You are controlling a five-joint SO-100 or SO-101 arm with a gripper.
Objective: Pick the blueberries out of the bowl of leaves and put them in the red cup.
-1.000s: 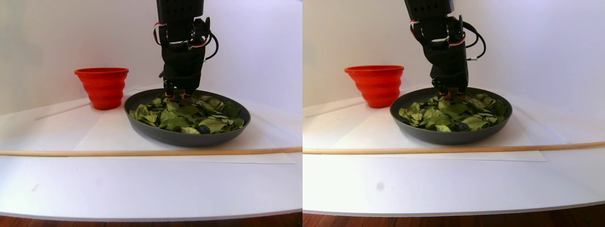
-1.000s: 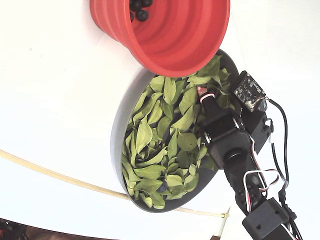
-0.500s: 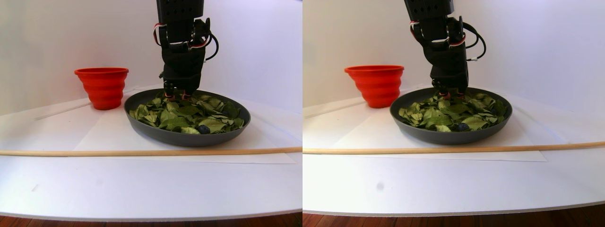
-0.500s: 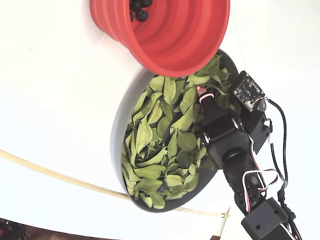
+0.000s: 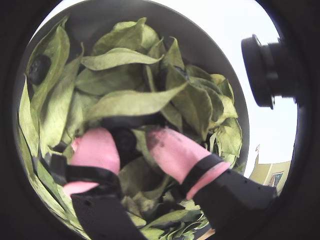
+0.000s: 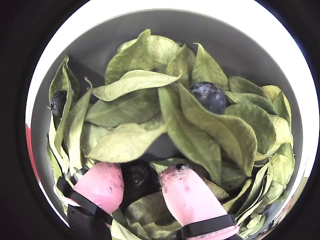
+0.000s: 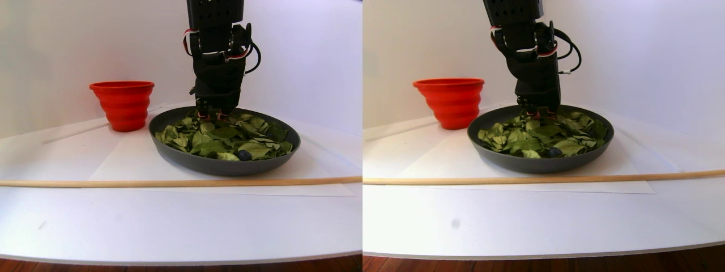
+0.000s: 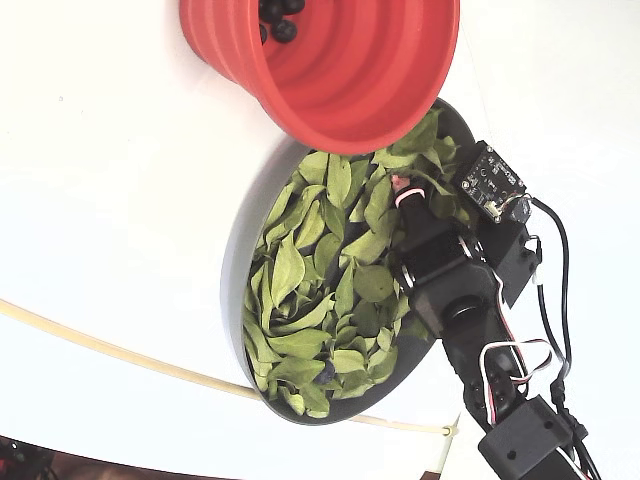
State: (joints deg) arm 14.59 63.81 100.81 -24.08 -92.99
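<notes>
The dark grey bowl [image 7: 226, 167] [image 8: 235, 270] holds a loose heap of green leaves [image 6: 130, 107] [image 8: 300, 270]. My gripper [image 6: 140, 172] [image 5: 127, 140] [image 8: 403, 185] points down at the bowl's far side, close to the red cup [image 7: 122, 105] [image 8: 340, 70]. Its pink fingertips [image 6: 102, 182] are on either side of a blueberry [image 6: 136, 176] [image 5: 124, 142] down among the leaves. Other blueberries lie among the leaves [image 6: 207, 97] [image 6: 57, 102] [image 7: 244, 154] [image 8: 325, 373]. A few dark berries [image 8: 275, 20] lie at the bottom of the cup.
A thin wooden stick [image 7: 170, 182] [image 8: 100, 350] lies across the white table in front of the bowl. The bowl stands on a white paper sheet [image 7: 124, 161]. A second camera [image 5: 265, 70] [image 8: 490, 185] is mounted beside the gripper. A white wall stands behind.
The gripper has stayed in place among the leaves, with the berry between its fingertips. The bowl and cup have not moved.
</notes>
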